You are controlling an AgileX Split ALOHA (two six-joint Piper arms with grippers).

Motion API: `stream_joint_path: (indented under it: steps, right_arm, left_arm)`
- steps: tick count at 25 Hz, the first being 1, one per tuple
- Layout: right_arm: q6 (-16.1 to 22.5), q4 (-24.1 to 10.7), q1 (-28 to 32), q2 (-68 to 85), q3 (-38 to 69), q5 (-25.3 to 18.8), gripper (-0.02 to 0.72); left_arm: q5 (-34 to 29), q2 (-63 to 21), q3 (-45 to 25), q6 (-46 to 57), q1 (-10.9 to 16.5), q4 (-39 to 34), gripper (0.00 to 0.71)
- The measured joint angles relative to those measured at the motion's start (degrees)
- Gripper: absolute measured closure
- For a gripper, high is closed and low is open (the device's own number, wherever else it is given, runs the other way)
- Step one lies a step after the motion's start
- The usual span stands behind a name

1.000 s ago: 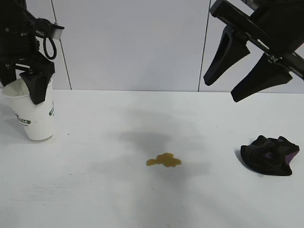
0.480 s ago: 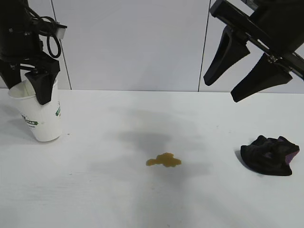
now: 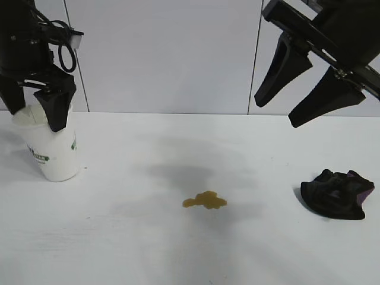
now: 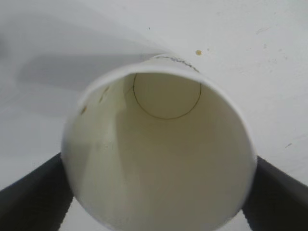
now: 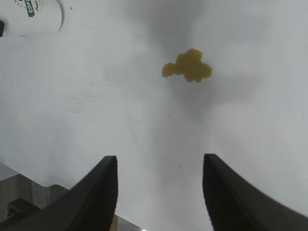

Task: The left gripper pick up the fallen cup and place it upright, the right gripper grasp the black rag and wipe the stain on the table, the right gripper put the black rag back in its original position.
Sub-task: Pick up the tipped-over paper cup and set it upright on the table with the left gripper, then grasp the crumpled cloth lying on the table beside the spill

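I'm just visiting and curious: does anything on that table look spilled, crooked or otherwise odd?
Yes. A yellowish-brown stain sits mid-table, unwiped. The cup, just released by the left gripper, leans slightly. The black rag lies bunched below the open right gripper.

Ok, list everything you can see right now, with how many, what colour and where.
cup: one, white with green lettering, near upright with a slight tilt at the table's left side, just released
stain: one, yellowish-brown, middle of the table
rag: one, black with a purple patch, bunched at the right side
table: one, white
wall panels: pale grey, behind the table
left gripper: one, black, opening at the cup's rim
right gripper: one, black, fingers apart, raised above the rag, holding nothing
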State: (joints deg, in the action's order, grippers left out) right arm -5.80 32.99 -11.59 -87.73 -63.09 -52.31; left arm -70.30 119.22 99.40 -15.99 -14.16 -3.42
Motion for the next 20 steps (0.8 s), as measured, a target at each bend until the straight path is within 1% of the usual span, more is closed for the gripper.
stream_joint_path:
  steps: [10,20]
  right_arm:
    - [0.0,0.0,0.0,0.0,0.0,0.0,0.333]
    - [0.0,0.0,0.0,0.0,0.0,0.0,0.333]
  left_arm:
    - [0.0,-0.41,0.0,0.27,0.0,-0.06,0.017]
    - [0.0,-3.65,0.0,2.54,0.0,-0.79,0.017]
